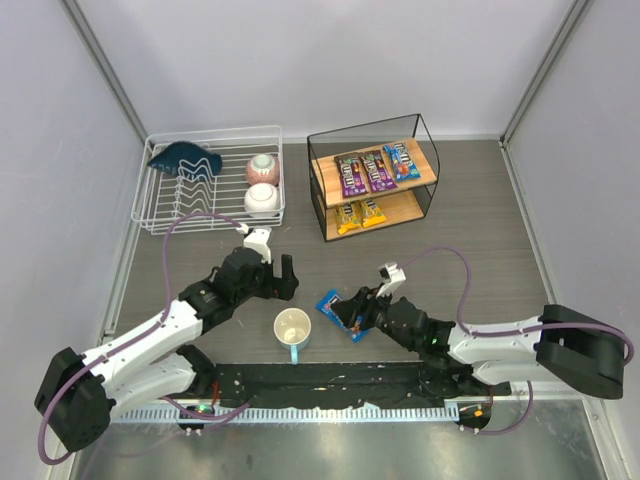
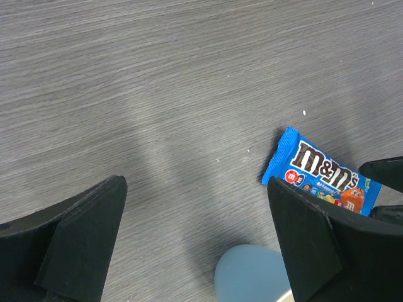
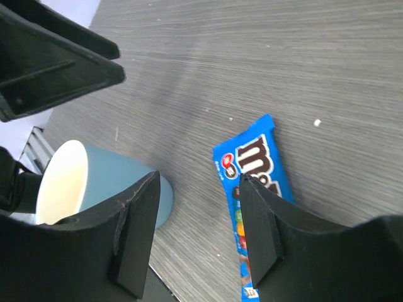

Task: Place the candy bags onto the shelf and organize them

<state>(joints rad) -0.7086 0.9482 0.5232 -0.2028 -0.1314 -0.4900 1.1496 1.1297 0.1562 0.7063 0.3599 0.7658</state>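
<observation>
Step in hand: pickup of packet 6 of 6; not yet gripped.

5 are on the 2-tier black metal-frame shelf with light wooden boards (image 1: 428, 172); 2 purple glossy candy bags (image 1: 352, 176) and 1 blue glossy shelved bag (image 1: 402, 160) on the top board; 2 yellow-orange glossy candy bags (image 1: 372, 210) on the lower board.

The blue flat glossy M&M's candy bag (image 3: 255, 163) lies flat on the dark grey wood-grain surface (image 2: 157, 94); near the light blue mug with cream inside (image 1: 293, 328); well apart from the shelf.

My right pincer (image 3: 198, 189) is low over that bag; jaws part open, nothing held; 1 finger sits over the bag's long edge, the other is on the mug side, so the bag is off-centre in the gap; cannot tell if the finger touches it.

My left pincer (image 2: 196, 189) hovers near; jaws wide open, empty; the bag is beside its right finger, not between.

Next move, my call: shift the right pincer sideways to straddle the bag; drop to the surface; close on the thin edge, since a flat slick packet may slide; keep clear of the mug; then lift and carry to the shelf. The top board looks nearly full beside the shelved blue one; the lower board has room right of the yellow pair.
</observation>
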